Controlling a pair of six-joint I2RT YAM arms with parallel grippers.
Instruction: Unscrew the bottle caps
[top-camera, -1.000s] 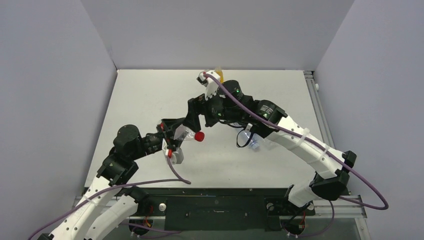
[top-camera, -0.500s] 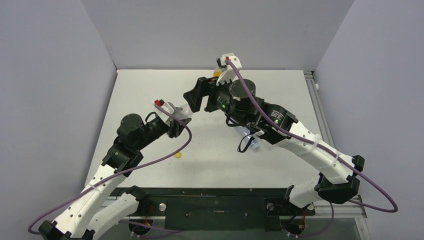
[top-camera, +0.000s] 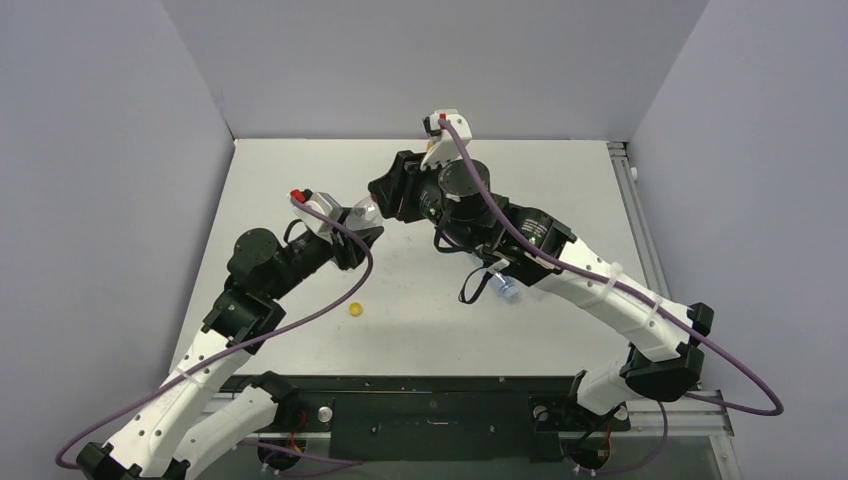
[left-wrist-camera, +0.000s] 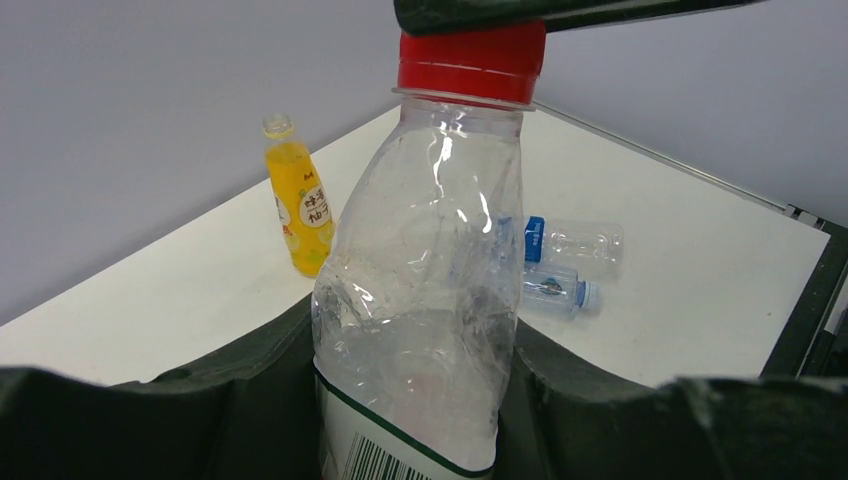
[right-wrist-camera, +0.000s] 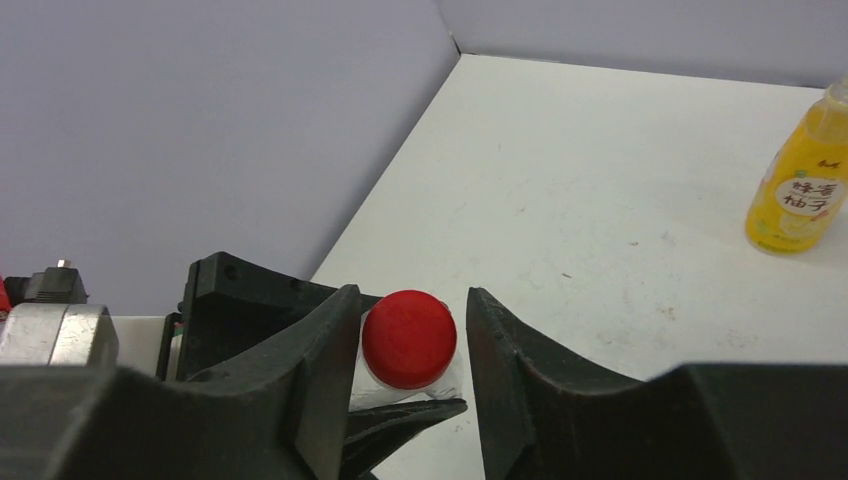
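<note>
The yellow cap (top-camera: 354, 309) lies loose on the white table (top-camera: 290, 175) low in the overhead view. It is uncovered now that the left arm has swung off the spot it lay across a second ago. In that time the left gripper (left-wrist-camera: 415, 350) has carried the clear bottle (left-wrist-camera: 425, 250) from the middle of the frame up toward upper left of centre, and its dark fingers are clamped round the bottle's lower body. The right gripper (right-wrist-camera: 412, 305) has turned to meet it. Its fingers straddle the red cap (right-wrist-camera: 408, 340), one flush against it and the other a sliver away, so they are spread rather than pinching. I judge one cap is done and the red one is next, the twist not yet begun. The bottle is thin, glassy plastic, dented and crinkled, with a barcoded label at its foot. Its cap is a smooth matte disc above a collar ring. Further off, at right of the left wrist view, two small bottles lie on their sides touching: a bluish one (left-wrist-camera: 550, 290) and, behind it, one with a blue band (left-wrist-camera: 572, 240). The bluish one wears a blue cap. Farthest, the juice bottle (left-wrist-camera: 298, 205) stands upright near the back wall — waisted, orange-filled, its neck bare.
</note>
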